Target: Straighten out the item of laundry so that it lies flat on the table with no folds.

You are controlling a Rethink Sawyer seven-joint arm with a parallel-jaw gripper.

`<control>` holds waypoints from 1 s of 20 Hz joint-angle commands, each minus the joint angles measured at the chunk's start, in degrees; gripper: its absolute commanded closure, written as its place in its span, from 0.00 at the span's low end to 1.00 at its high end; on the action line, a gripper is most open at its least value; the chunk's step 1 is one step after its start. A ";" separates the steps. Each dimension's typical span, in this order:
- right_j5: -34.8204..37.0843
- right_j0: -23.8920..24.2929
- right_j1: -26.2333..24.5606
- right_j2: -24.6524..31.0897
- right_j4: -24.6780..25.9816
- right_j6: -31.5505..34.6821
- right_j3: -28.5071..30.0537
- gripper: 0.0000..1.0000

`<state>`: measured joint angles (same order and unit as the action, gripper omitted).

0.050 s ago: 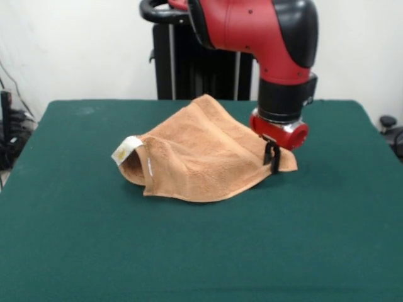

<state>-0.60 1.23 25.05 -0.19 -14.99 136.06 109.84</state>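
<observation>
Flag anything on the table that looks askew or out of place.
The towel is not flat: it is bunched and tented into a peak, its left edge curled over with the white label sticking up. The claw sits at its right corner.

A robotics lab or test room: a red and black robot arm [264,31] on a black pedestal [195,66] stands behind a table [201,251] covered in dark green cloth. Behind the pedestal is a bare white wall [75,44]; cables and dark equipment [9,132] sit left of the table.
</observation>
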 commanded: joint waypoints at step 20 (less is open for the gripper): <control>-3.90 -2.34 -9.27 22.45 -5.59 13.75 0.19 1.00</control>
<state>-4.31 1.11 24.86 7.12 -17.49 136.06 109.84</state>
